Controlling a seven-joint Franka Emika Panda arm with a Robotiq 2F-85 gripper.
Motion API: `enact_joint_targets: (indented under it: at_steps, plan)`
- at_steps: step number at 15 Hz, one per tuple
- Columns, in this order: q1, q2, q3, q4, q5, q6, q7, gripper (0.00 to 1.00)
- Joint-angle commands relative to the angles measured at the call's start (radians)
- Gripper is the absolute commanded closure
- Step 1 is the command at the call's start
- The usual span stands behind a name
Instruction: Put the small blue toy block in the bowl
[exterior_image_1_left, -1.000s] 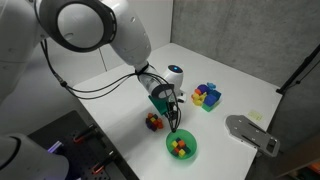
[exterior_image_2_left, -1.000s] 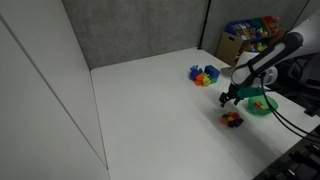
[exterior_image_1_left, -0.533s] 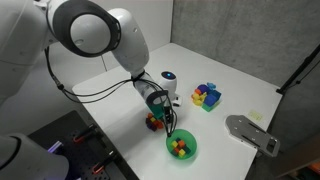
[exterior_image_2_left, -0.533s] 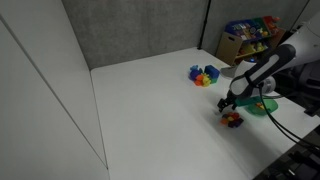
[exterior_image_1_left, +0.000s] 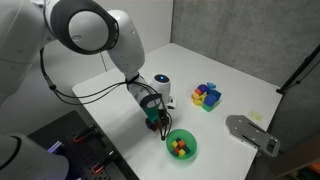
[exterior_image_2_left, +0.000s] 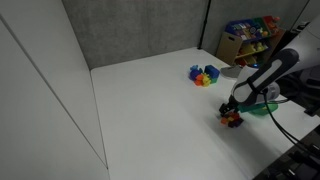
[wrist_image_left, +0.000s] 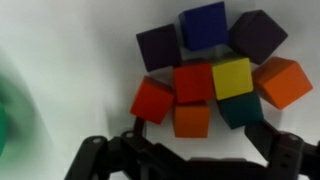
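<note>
My arm has come down in the last second. A moment ago my fingers (exterior_image_1_left: 154, 119) hung above the white worktop (exterior_image_1_left: 232, 66), between the loose cluster of tiny coloured cubes and the small round bright green bowl (exterior_image_1_left: 181, 146). Now they sit low over that cluster and hide it in an exterior view. In an exterior view from the other side, the cubes (exterior_image_2_left: 232, 119) show just under my fingers (exterior_image_2_left: 232, 109). I judge that I am past the approach and lining up the pick, with nothing gripped yet.

In the wrist view my fingers (wrist_image_left: 190, 152) are apart and empty. Their dark links spread along the bottom edge at 6 o'clock.

The small dark blue toy block (wrist_image_left: 205, 24) lies on the worktop at 12 o'clock from my fingers, in the far row of the cluster. A darker purple cube (wrist_image_left: 158, 46) touches it at 8 o'clock, and another purple cube (wrist_image_left: 257, 35) sits just beside it at 3 o'clock.

Between me and the block are a red cube (wrist_image_left: 193, 82) and an orange cube (wrist_image_left: 192, 120). I judge that closing here would catch those instead, so I need to move towards 12 o'clock first.

The bowl is only a green blur (wrist_image_left: 8, 110) at 9 o'clock.
</note>
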Motion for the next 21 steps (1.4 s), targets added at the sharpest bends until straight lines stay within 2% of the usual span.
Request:
enact_joint_targets:
  at_steps: [1, 3, 4, 5, 13, 21]
  plan:
    - [0.009, -0.060, -0.008, -0.079, -0.004, 0.022, 0.012, 0.00]
    - [0.010, -0.073, -0.010, -0.099, -0.005, 0.025, 0.014, 0.00]
    - [0.012, -0.080, -0.011, -0.108, -0.005, 0.026, 0.014, 0.25]
    - [0.013, -0.086, -0.012, -0.114, -0.006, 0.027, 0.014, 0.25]
    - [0.015, -0.124, -0.023, -0.122, -0.007, 0.042, 0.012, 0.91]
    - [-0.021, -0.235, -0.048, -0.132, -0.001, -0.009, 0.011, 0.91]
